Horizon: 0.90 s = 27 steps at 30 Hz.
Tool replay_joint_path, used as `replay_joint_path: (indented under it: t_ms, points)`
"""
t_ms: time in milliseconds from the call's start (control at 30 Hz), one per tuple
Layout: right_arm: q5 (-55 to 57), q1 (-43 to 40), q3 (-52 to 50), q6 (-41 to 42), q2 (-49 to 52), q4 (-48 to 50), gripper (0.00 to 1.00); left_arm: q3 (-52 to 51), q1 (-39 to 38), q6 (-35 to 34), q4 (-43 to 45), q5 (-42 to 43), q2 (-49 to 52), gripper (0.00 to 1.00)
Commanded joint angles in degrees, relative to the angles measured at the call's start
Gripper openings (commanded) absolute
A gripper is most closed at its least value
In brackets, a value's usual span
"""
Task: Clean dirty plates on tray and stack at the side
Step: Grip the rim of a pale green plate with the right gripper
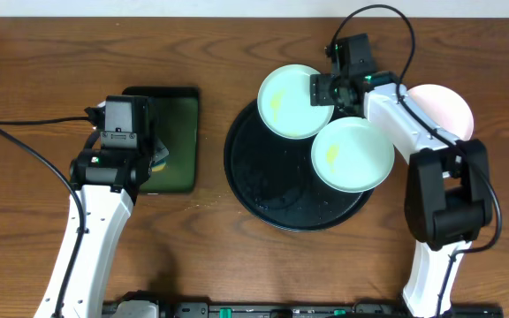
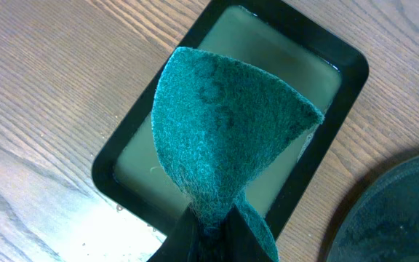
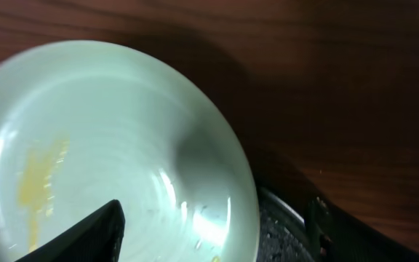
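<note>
My two arms match: left arm (image 1: 87, 243) and right arm (image 1: 396, 119) wear white link shells between black joint housings (image 1: 449, 199). Black cables (image 1: 25, 146) trail from each wrist, one looping high. A small green light (image 1: 95, 161) glows on each. The right end effector (image 3: 215, 211) carries two black fingers (image 3: 86, 234).

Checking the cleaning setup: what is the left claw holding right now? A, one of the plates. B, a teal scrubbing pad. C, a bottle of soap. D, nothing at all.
B: the left claw is pinched shut on the teal scrubbing pad, which fans out above the small green tray.
</note>
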Motion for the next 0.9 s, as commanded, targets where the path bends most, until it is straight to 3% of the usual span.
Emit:
replay_joint_path:
  t_ms: [0,267,500,867]
  points:
    - [3.02,0.5,-0.28,0.17,2.6,0.15,0.75,-0.61,0.35,0.5,0.24,0.35,0.28,0.08]
    - [2.78,0.57,-0.22,0.15,3.89,0.76,0.45,-0.61,0.35,0.5,0.44,0.33,0.28,0.08]
    - [1.25,1.22,0.94,0.15,3.89,-1.03,0.01,-0.61,0.35,0.5,0.48,0.35,0.5,0.08]
    - [-9.53,6.38,10.69,0.22,3.23,-12.5,0.01,-0.92,0.37,0.5,3.89,0.52,4.85,0.07]
